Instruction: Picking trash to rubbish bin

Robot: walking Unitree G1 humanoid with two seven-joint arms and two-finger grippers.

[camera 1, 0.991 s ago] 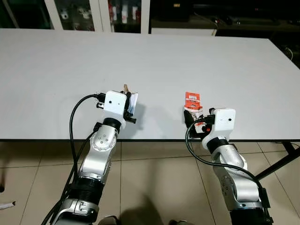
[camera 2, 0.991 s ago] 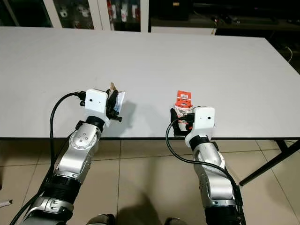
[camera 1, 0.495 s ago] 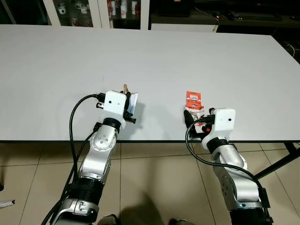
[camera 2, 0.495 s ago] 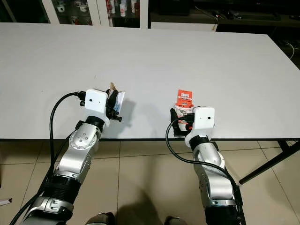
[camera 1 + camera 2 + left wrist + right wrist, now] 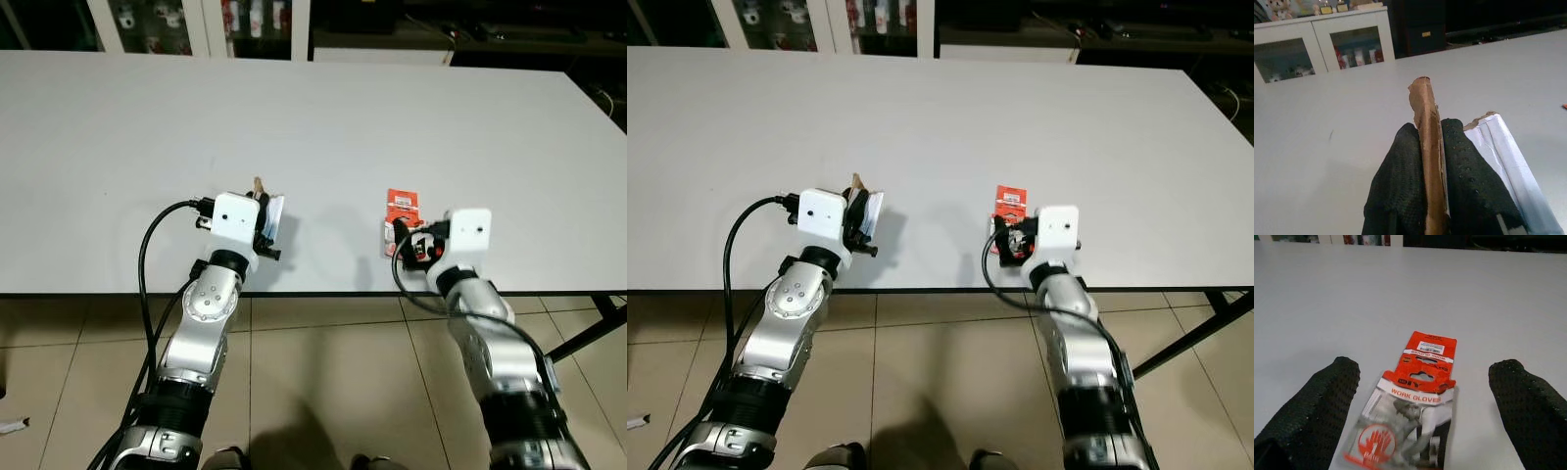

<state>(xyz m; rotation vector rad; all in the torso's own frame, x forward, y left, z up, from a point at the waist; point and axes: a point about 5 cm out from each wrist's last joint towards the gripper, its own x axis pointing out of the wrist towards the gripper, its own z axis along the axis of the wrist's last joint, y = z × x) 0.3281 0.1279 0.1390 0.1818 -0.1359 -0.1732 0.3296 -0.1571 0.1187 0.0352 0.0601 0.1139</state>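
On the left, the left gripper (image 5: 1431, 161) stays clamped on a torn cardboard scrap (image 5: 1425, 122), held up just above the table (image 5: 313, 117) near its front edge. To the right, the right gripper (image 5: 1425, 396) has yet to grip: its fingers now stand wide apart around the glove packet (image 5: 1413, 411), which still lies flat. That piece needs grasping before any trip to the bin.

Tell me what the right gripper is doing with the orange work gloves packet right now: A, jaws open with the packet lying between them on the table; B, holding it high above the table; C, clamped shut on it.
A: the right gripper has its jaws spread wide, and the work gloves packet lies flat between them on the white table.
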